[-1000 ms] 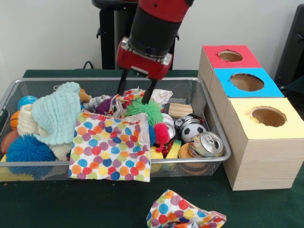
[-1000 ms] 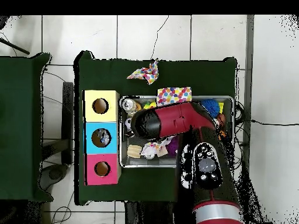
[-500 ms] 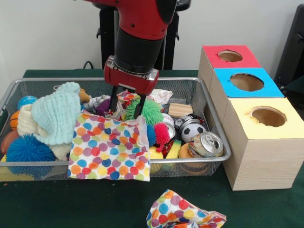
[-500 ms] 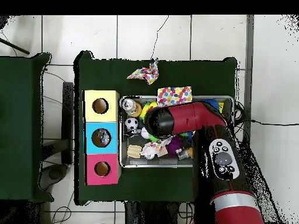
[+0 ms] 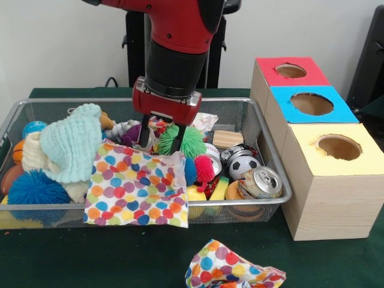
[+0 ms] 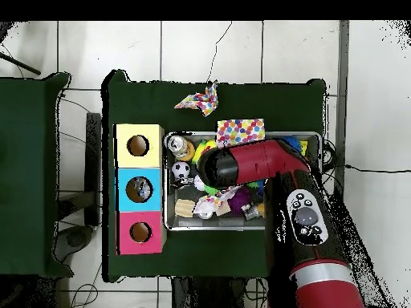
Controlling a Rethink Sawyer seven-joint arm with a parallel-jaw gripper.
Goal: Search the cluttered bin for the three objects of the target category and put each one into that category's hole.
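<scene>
**Pincer down in the bin beside the green spiky ball**

The pincer hung low inside the wire bin, its two dark fingers spread apart, one at the left edge of the green spiky ball and the other over it, with the tips close to the top edge of the polka-dot cloth. It gripped nothing that could be seen. Which category was wanted could not be told; judging by its position, the arm was either reaching for the cloth to uncover what lay beneath or lining up on the ball.

The cloth lay draped over the bin's near rim, hiding part of the contents. A pale knitted cloth was heaped at the left over a blue spiky ball. To the right sat a drink can, a small football and a wooden block, well apart from the pincer.

Three boxes stood in a row just beside the bin, each with a round hole on top: red box, blue box and yellow box. A second polka-dot cloth lay crumpled outside the bin.

Everything rested on a table covered in dark green. From overhead, the table stood on a pale tiled floor, with cables trailing across it.
</scene>
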